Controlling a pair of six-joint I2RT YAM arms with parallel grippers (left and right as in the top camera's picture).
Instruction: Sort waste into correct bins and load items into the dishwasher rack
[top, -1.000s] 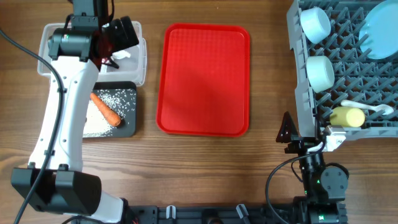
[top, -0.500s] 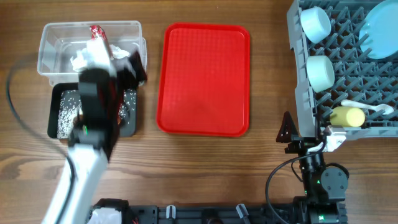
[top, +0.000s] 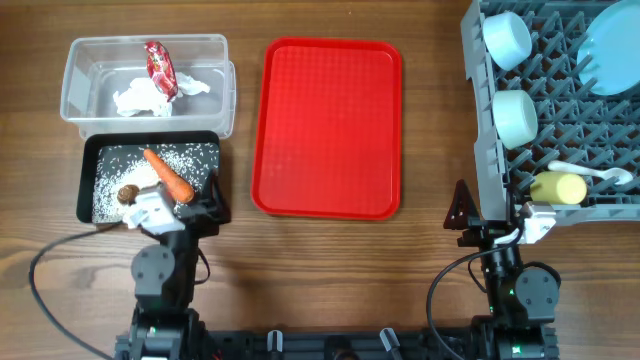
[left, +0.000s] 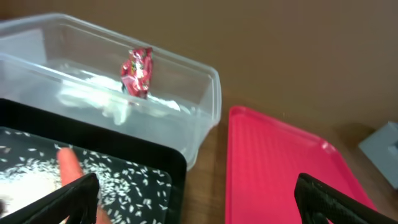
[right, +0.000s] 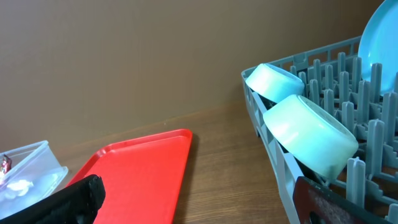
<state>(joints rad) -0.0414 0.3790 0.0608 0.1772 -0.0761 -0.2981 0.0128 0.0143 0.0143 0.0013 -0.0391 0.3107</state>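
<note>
The clear bin (top: 75, 80) holds white tissue (top: 140, 97) and a red wrapper (top: 159, 66). The black bin (top: 88, 180) holds rice (top: 190, 157), a carrot (top: 168, 174) and a brown lump (top: 128, 194). The grey rack (top: 480, 120) at the right holds two blue bowls (top: 507, 38) (top: 517, 115), a plate (top: 612, 50), a yellow cup (top: 558, 187) and a white spoon (top: 590, 174). My left gripper (top: 182, 205) is open and empty at the black bin's front right corner (left: 199, 205). My right gripper (top: 497, 222) is open and empty beside the rack's front left corner (right: 199, 199).
A flat red tray (top: 330, 125) lies bare between the bins and the rack. Both arms sit folded at the table's front edge. The rack's wall (right: 273, 162) stands close to the right of my right gripper.
My left arm has pulled back from over the clear bin to the front edge, uncovering both bins. The right arm has not moved.
</note>
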